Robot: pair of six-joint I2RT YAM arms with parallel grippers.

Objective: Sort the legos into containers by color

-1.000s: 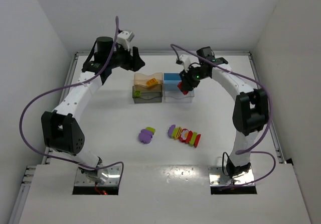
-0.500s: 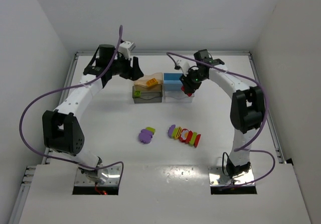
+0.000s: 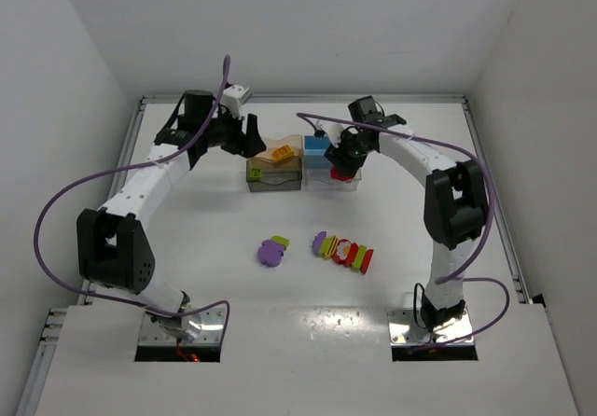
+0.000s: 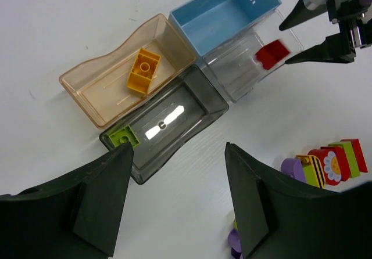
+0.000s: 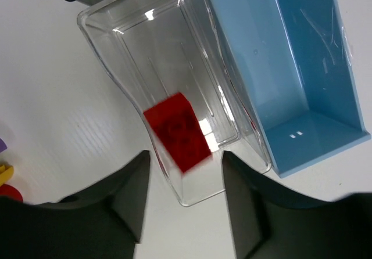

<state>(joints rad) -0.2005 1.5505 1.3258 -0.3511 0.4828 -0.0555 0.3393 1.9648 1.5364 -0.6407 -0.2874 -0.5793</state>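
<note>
Table [image 3: 187, 239]: red lego [image 5: 179, 132] inside clear bin [image 5: 157, 56], right claw [image 5: 183, 172] parted above rim

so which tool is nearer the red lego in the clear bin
Right. The right tool hangs just above the red lego in the clear bin; the left tool is further off, on the other side of the tan bin.
</note>
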